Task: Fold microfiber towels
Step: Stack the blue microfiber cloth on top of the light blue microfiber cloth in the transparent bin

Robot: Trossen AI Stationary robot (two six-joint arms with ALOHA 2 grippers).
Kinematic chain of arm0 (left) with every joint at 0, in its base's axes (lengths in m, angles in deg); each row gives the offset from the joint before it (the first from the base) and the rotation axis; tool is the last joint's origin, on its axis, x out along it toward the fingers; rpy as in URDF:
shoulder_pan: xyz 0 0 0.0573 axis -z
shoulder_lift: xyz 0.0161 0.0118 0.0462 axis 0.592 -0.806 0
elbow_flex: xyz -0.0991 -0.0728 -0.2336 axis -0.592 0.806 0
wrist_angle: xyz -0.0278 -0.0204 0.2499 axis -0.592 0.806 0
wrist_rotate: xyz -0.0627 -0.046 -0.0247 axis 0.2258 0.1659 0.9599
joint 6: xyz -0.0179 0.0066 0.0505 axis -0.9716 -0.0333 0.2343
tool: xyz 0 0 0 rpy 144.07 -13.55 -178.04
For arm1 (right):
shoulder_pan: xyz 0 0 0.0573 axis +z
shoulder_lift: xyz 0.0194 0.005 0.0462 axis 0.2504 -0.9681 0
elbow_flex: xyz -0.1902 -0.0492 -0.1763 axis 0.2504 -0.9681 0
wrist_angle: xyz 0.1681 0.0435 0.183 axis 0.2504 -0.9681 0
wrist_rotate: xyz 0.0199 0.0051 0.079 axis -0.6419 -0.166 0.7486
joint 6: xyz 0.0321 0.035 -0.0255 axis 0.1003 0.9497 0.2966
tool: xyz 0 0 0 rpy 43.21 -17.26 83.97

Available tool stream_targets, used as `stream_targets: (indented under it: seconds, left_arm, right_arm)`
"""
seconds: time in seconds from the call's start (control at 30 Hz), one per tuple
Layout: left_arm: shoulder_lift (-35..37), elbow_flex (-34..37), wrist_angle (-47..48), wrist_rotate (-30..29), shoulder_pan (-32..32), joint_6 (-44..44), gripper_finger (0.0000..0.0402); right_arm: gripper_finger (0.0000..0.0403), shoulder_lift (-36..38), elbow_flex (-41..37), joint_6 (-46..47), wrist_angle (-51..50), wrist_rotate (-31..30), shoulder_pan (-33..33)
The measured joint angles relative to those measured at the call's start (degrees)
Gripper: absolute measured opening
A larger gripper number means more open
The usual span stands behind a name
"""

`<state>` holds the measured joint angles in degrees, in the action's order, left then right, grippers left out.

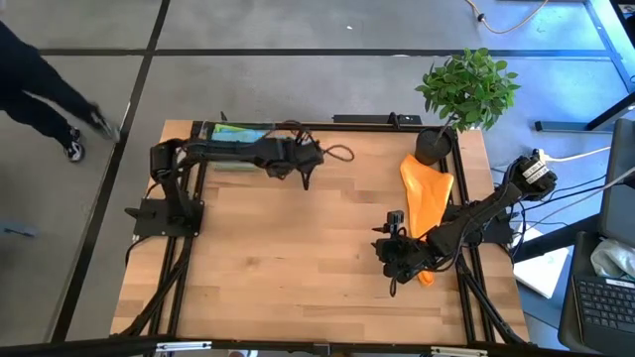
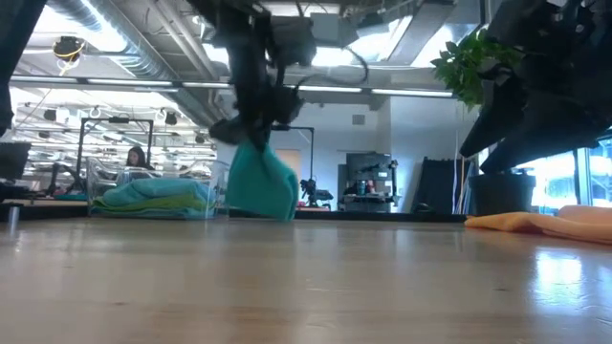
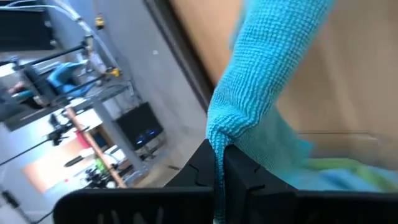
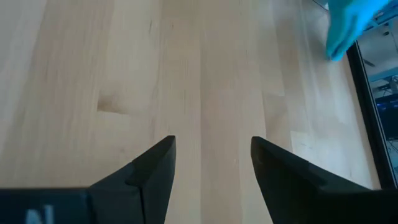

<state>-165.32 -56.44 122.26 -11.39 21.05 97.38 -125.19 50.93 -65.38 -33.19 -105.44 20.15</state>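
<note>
Now, teal towel (image 2: 260, 182): hangs limp from the left pincer (image 2: 251, 134), clear of the counter (image 2: 306, 287), just beside the clear bin (image 2: 206, 196) at the counter's far edge.
Left pincer: clenched on the teal towel's top edge, fingers pinched together with cloth between them.
Rest of the stack: a blue and lime green pile (image 2: 153, 196) lies in the bin.
Orange towel (image 1: 427, 193): lies flat-ish on the counter near the potted plant (image 1: 466, 89), well apart from the bin.
Right pincer (image 4: 211, 163): released, jaws wide, low over bare counter beside the orange towel, waiting.
Step, as I judge it: carry the teal towel from the bin to open counter and spread it.
Doing it well: lift until the hem clears the bin wall, drag it flat rather than drop it, and let the right pincer take a free corner.
Risk: a bunched cloth will fold crooked.
</note>
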Motion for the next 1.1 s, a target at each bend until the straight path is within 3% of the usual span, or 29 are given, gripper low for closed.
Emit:
stream_targets:
  seconds: [0.23, 0.37, 0.5, 0.57, 0.67, 0.77, 0.83, 1.0, 1.1]
  left_arm:
    - [0.5, -11.9, 9.1, -1.5, -2.4, -4.5, 0.0000]
    - [0.5, -18.3, 17.5, -1.4, -4.3, -16.1, 0.0000]
    - [0.5, -23.5, 24.9, 0.0, -6.7, -33.9, 0.0000]
    - [0.5, -25.6, 28.8, 3.8, -8.2, -43.9, 0.0000]
    - [0.5, -27.5, 32.1, 16.3, -11.3, -57.3, 0.0000]
    - [0.4, -27.6, 31.4, 30.2, -14.0, -62.0, 0.0000]
    - [0.4, -27.6, 30.4, 36.1, -15.1, -62.7, 0.0000]
    - [1.3, -27.5, 26.9, 40.1, -16.5, -62.5, 0.0000]
    - [4.0, -27.7, 28.1, 38.9, -18.2, -63.3, 0.0000]
  right_arm:
    - [0.0211, 0.0, 0.0, 1.6, -1.8, 0.1, 0.1]
    - [0.0211, 0.0, 0.0, 3.4, -4.2, 0.1, 0.7]
    - [0.0211, 0.0, 0.0, 4.4, -5.5, 0.1, 0.9]
    - [0.0211, 0.0, 0.0, 4.3, -5.6, 0.1, 0.9]
    - [0.0211, 0.0, 0.0, 4.3, -5.8, 0.1, 0.9]
    - [0.0211, 0.0, 0.0, 3.3, -5.7, 0.1, 0.9]
    - [0.0211, 0.0, 0.0, 3.0, -5.7, 0.1, 0.9]
    - [0.0211, 0.0, 0.0, 2.6, -5.8, 0.1, 0.9]
    - [0.0211, 0.0, 0.0, 1.8, -5.9, 0.0, 0.9]
